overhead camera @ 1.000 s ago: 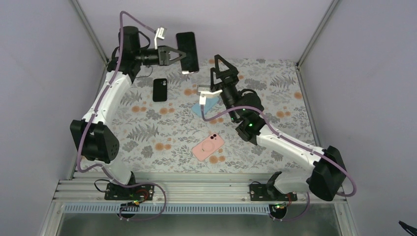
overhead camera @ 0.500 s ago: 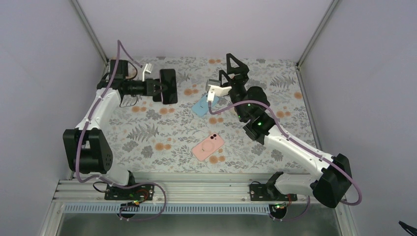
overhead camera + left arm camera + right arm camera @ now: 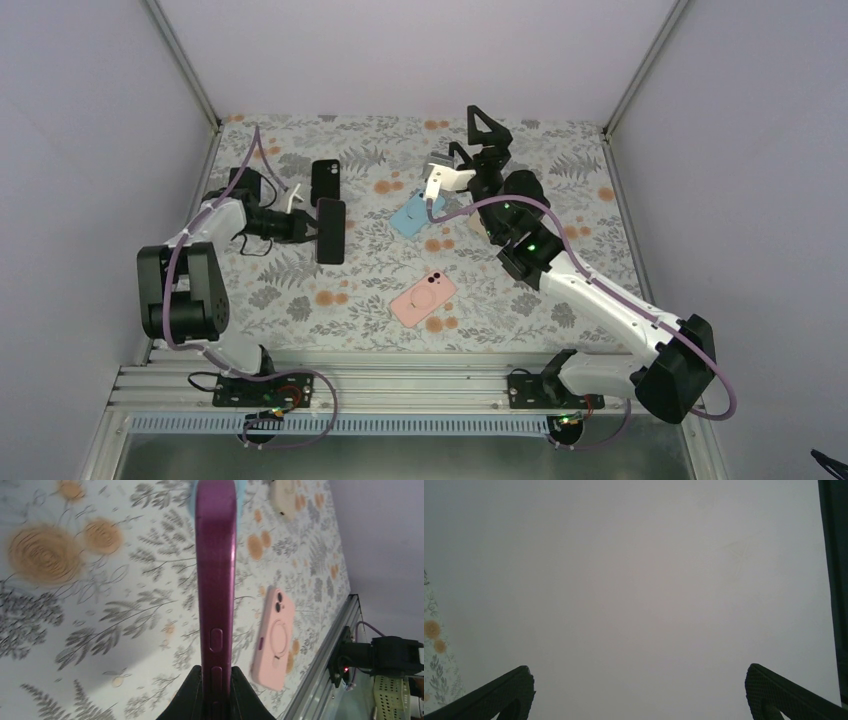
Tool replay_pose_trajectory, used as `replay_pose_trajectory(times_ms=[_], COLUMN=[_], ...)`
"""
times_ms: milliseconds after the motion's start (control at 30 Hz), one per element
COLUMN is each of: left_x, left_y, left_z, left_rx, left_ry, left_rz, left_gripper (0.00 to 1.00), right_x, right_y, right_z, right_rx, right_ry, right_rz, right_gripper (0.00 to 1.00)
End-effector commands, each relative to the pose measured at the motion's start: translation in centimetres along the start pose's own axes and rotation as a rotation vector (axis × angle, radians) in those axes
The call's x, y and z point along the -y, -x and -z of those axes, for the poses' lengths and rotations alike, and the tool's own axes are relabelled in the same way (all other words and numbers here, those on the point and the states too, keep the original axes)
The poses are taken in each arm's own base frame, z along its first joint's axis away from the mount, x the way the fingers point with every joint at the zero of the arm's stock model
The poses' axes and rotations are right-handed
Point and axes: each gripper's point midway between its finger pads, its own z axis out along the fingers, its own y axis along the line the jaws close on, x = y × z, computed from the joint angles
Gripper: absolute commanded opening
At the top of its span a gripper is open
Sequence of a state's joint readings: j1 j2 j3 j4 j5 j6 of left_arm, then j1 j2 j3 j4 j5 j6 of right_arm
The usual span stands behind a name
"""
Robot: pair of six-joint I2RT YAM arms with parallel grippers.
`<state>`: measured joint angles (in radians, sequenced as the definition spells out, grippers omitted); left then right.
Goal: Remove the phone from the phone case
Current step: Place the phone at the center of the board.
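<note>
My left gripper is shut on a phone with a dark face and purple sides, held on edge low over the floral mat at the left. In the left wrist view the phone's purple side with its buttons runs up from between the fingers. A black phone case lies flat and empty on the mat just behind it. My right gripper is open, raised at the back centre and facing the wall; nothing is between its fingertips.
A light blue case lies mid-mat under the right arm. A pink case with a ring on its back lies nearer the front, and shows to the phone's right as the pink case. Grey walls enclose the mat.
The left arm has come down from high at the back to low over the left of the mat, still holding the phone. The right gripper has barely moved.
</note>
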<state>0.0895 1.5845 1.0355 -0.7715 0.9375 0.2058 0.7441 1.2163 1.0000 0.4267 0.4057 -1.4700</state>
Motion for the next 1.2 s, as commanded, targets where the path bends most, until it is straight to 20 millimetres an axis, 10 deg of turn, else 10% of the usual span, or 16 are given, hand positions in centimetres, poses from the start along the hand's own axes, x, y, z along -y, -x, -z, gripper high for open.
replay_pose_trajectory(times_ms=[0, 1167], left_x=[-2.3, -11.3], left_y=[-0.7, -0.3], left_z=[-0.1, -3.2], left_rx=[-0.012, -0.089], left_ry=[0.015, 0.004], left_rz=[0.009, 0.223], left_gripper=[0.02, 0.11], right_x=[1.9, 1.1], right_y=[-0.6, -1.0], right_z=[0.2, -0.1], right_rx=[-0.023, -0.044], right_ry=[-0.028, 0.014], right_rz=[-0.055, -0.078], right_gripper=[0.99, 0.99])
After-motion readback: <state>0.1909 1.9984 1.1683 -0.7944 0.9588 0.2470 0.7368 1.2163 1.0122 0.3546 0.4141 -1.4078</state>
